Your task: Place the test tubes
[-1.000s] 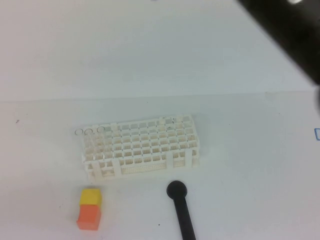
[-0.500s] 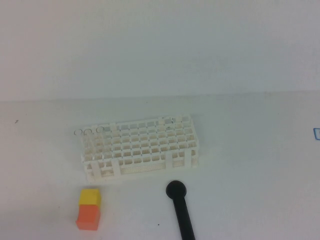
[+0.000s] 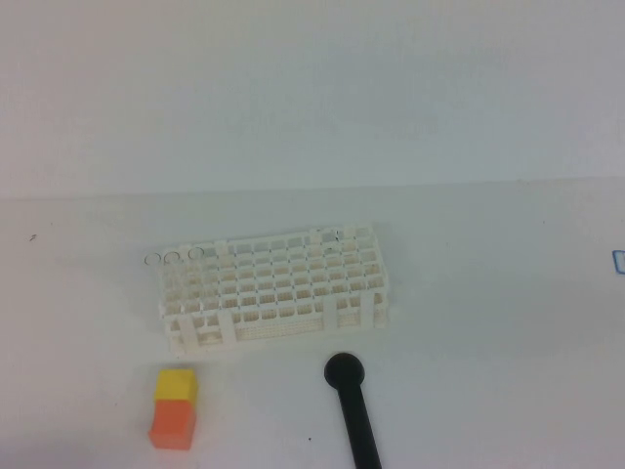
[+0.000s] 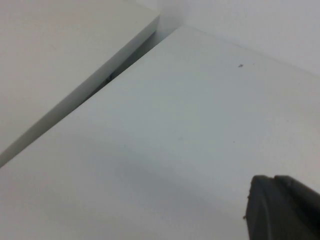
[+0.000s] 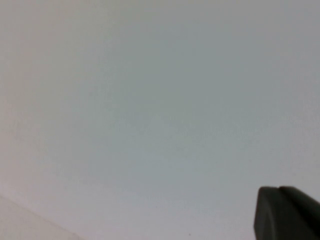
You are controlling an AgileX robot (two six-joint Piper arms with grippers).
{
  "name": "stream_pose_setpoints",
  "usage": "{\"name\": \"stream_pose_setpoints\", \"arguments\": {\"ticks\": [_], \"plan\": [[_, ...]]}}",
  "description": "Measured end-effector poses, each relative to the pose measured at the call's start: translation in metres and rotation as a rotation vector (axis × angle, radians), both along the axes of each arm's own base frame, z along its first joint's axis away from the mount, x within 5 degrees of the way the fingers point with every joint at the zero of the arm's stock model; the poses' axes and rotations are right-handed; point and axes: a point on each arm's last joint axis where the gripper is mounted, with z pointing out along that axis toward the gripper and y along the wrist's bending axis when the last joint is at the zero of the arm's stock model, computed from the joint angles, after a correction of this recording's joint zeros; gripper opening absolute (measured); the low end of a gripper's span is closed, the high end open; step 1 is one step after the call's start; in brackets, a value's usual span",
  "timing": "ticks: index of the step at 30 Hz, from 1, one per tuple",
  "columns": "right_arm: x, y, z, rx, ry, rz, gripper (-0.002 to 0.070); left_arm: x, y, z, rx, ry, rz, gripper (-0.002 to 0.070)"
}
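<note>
Standing just where it stood a second ago, the white rack (image 3: 278,285) is sitting in the middle of the table (image 3: 488,322). The one change in the high view is at the far right corner: the dark arm that was crossing it a second ago is no longer showing, and it was already gone half a second ago. The yellow block (image 3: 179,384), the orange block (image 3: 174,424) and the black stick (image 3: 345,371) are lying as before.

The rack is showing a grid of square holes, with its long side turned towards the robot and its right end slanting a little farther away. Three clear test tubes (image 3: 172,257) are showing only as thin round rims, side by side at the rack's far left corner. Whether they are standing in its outermost holes or just beside it cannot be told.

The two blocks are touching each other near the rack's front left corner, the yellow one closer to the rack. The stick's round end is lying just in front of the rack.

The left gripper (image 4: 285,207) is showing as a dark edge in the left wrist view, over bare white table near a seam. Whether it is spread or closed cannot be told. The right gripper (image 5: 287,212) is showing the same way over a plain pale surface, its state equally unclear.
</note>
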Motion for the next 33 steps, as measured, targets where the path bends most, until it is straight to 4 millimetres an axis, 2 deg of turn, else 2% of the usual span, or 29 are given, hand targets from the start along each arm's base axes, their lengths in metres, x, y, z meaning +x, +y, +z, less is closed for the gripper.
{"name": "stream_pose_setpoints", "arguments": {"ticks": [5,16,19,22,24,27,31,33], "plan": [[-0.012,-0.004,-0.016,0.038,-0.019,-0.034,-0.0001,-0.001,0.001,-0.002,-0.002,0.022,0.011,-0.0001],[-0.019,-0.005,-0.020,0.055,-0.031,-0.037,-0.0001,0.001,0.000,0.002,0.025,-0.015,-0.009,-0.0001],[-0.023,-0.005,-0.019,0.049,-0.055,-0.037,-0.0001,0.001,-0.003,-0.001,-0.037,-0.001,-0.026,-0.0001],[-0.024,-0.005,-0.023,0.170,-0.036,-0.012,-0.0001,0.002,-0.010,-0.002,-0.013,0.014,-0.112,-0.0001],[-0.023,-0.004,-0.033,0.280,0.015,0.009,-0.0001,0.003,-0.015,-0.002,0.009,0.020,-0.176,-0.0001],[-0.023,-0.004,-0.058,0.459,0.118,0.017,-0.0001,0.004,-0.021,-0.001,0.027,0.014,-0.249,-0.0001],[-0.024,-0.005,-0.097,0.642,0.225,0.000,-0.0001,0.004,-0.022,-0.001,0.043,0.014,-0.259,-0.0001],[-0.025,-0.005,-0.109,0.696,0.259,-0.013,-0.0001,0.004,-0.020,-0.001,0.081,0.022,-0.255,-0.0001]]}}
